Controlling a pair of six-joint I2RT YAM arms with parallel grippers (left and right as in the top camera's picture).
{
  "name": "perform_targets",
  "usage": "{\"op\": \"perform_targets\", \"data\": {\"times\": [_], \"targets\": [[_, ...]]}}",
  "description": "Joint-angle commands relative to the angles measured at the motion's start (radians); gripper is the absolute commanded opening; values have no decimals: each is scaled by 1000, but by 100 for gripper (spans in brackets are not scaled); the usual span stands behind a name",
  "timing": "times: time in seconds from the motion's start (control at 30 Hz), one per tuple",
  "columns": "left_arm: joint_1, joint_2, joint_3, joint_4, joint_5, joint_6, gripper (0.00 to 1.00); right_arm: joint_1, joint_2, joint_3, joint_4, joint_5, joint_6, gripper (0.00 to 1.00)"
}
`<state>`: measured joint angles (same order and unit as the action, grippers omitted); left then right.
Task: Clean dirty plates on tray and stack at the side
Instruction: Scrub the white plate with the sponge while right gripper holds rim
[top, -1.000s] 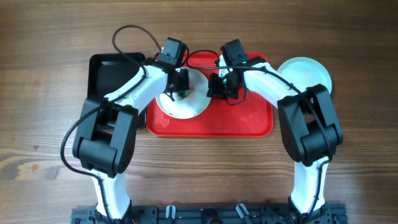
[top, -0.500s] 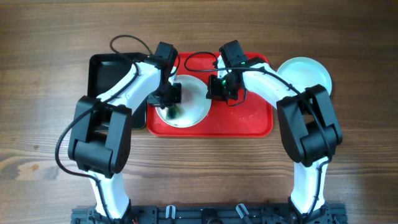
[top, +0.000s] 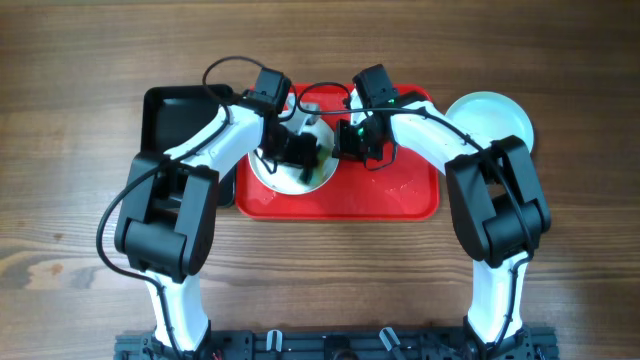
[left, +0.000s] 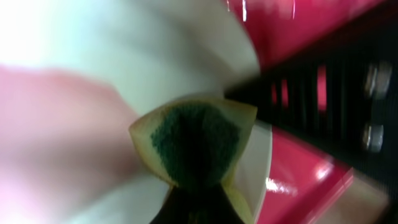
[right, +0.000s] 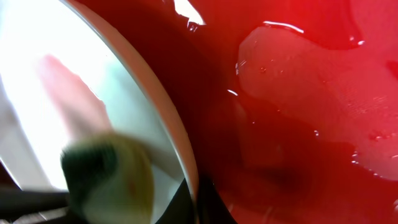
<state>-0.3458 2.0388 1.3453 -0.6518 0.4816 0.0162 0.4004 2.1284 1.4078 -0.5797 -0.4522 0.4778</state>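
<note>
A large red tray (top: 400, 195) is seen from overhead on a wooden table (top: 80, 60), its long axis running left to right across the picture. A white plate (top: 275, 172) is found on the left half of the red tray; being round, it shows no long axis, and whether it lies flat or tilted cannot be told. The left gripper (top: 305, 155) is placed over this plate, its fingers pinched together on a folded sponge (top: 320, 168). The right gripper (top: 350, 140) is set near the middle of the red tray, at the plate's right edge, and appears clamped on the rim. A black tray (top: 175, 115) lies against the red tray's left side, and a pale mint-blue plate (top: 490, 115) rests on the table just off its upper right corner. In the left wrist view, the sponge's dark green face is shown, framed by yellow edges and pressed against the plate beside a faint pink smear. In the right wrist view, wet, glossy patches on the red tray's floor are shown, with the plate's rim crossing diagonally.
</note>
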Motion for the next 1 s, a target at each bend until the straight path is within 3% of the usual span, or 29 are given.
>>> {"op": "perform_targets", "data": {"times": [0.0,0.13,0.27,0.4,0.5,0.83,0.97], "targets": [[-5,19,-5,111,-230,-190,4,-8,47,-10,-1,36,15,4],[-5,20,-5,163,-548,-391,4,-8,48,-10,-1,36,15,4],[-5,20,-5,96,-805,-549,4,-8,48,-10,-1,36,14,4],[-5,20,-5,-21,-856,-628,4,-8,48,-10,-1,36,15,4],[-6,20,-5,-94,-756,-615,4,-8,48,-10,0,36,14,5],[-6,20,-5,-241,26,-79,4,-8,48,-10,-1,35,14,4],[-14,20,-5,-258,176,59,4,-8,48,-10,-1,35,15,4]]}}
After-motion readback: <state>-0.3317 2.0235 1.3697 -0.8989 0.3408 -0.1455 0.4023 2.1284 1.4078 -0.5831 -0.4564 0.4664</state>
